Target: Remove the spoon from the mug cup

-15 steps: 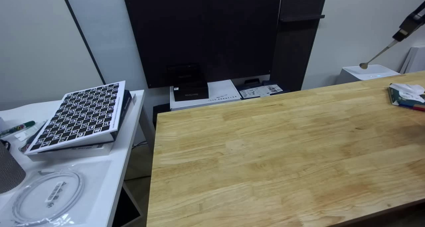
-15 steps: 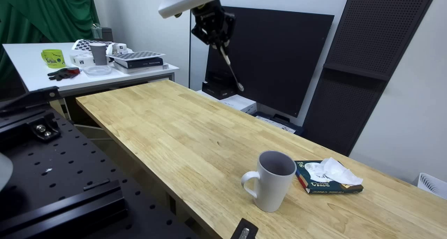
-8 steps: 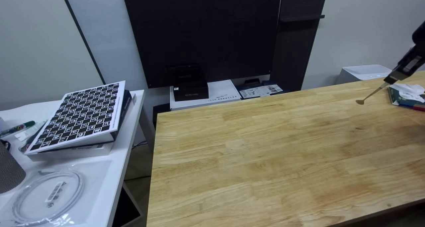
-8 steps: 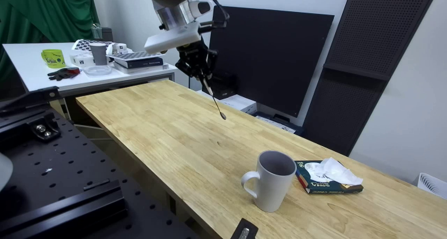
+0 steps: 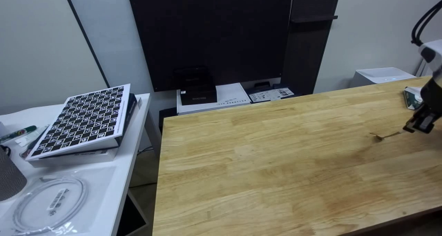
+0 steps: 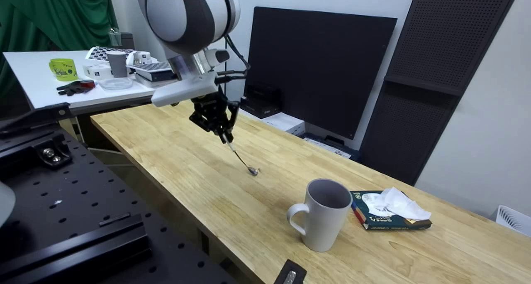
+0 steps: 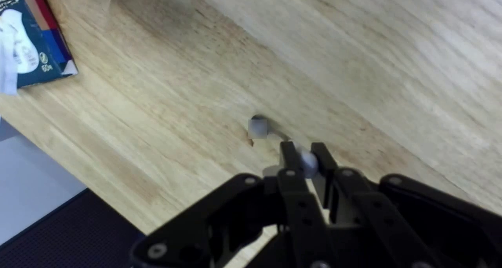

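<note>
We have the gripper (image 7: 304,148) clamped on the spoon (image 6: 240,158): jaws nearly together, only the pale handle filling the narrow gap. Spoon runs out past the fingertips, slanting down, bowl end lowest and close to the wooden table (image 6: 178,151); we can't tell if it touches. Spoon's outside the mug (image 6: 324,224), which stands upright, well apart from the gripper. Green box (image 6: 379,222) with white paper (image 6: 404,206) on top sits just beyond the mug as seen from our gripper.

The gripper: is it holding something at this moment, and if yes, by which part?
Yes, the gripper holds the spoon by the pale part of its handle.
</note>
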You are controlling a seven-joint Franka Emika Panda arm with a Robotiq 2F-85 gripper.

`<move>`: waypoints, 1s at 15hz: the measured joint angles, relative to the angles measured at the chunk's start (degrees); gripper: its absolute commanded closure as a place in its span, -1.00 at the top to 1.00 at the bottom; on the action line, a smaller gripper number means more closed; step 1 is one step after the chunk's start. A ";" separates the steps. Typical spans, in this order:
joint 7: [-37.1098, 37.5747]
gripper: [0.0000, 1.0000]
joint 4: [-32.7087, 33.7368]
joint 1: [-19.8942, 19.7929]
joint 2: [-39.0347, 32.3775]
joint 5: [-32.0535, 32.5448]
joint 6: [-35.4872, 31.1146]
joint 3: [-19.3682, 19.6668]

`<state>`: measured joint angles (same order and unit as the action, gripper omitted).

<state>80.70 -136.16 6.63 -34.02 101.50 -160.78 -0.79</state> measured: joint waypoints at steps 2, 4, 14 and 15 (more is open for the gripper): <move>-1.89 0.04 0.06 0.23 -1.65 -4.26 0.19 0.02; -6.23 0.33 0.46 -0.15 -3.45 -9.97 0.10 0.44; -46.02 1.00 -3.36 -20.73 -0.81 -50.53 7.27 -13.48; -50.34 1.00 -3.46 -24.33 0.82 -55.93 10.87 -17.12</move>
<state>30.37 -139.62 -17.70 -33.20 45.57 -149.91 -17.91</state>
